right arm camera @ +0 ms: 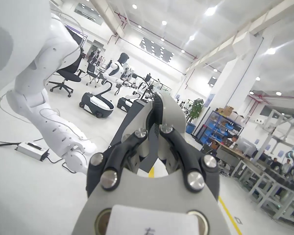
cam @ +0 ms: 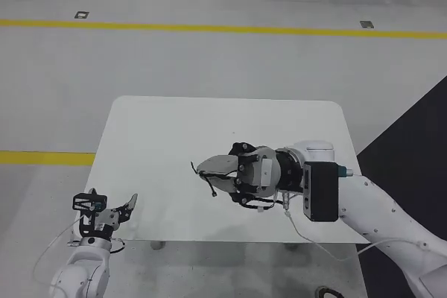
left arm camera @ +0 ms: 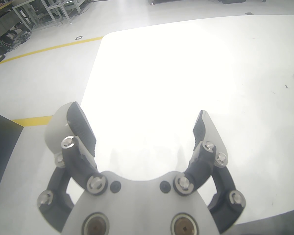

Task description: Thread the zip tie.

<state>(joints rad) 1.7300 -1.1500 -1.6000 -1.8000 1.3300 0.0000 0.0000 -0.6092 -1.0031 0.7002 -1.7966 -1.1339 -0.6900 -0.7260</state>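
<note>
— Where is the zip tie (cam: 208, 186)?

— It is in the right gripper (cam: 201, 170), over the middle of the white table (cam: 171, 127). The 2 fingers of this gripper are pressed together on it. In the right wrist view they also meet at the tips.

— How does the tie look?

— It is thin and black, 1 bent strand. A short end sticks out past the fingertips, and the longer part curves down toward the near edge of the table (its head and its tail are too small to tell apart). It does not touch the table.

— And the other arm?

— The left gripper (left arm camera: 137, 108) is at the near left corner of the table, well apart from the tie. Its 2 black ribbed pads (left arm camera: 80, 123) stand wide apart, and bare table shows between them.
</note>
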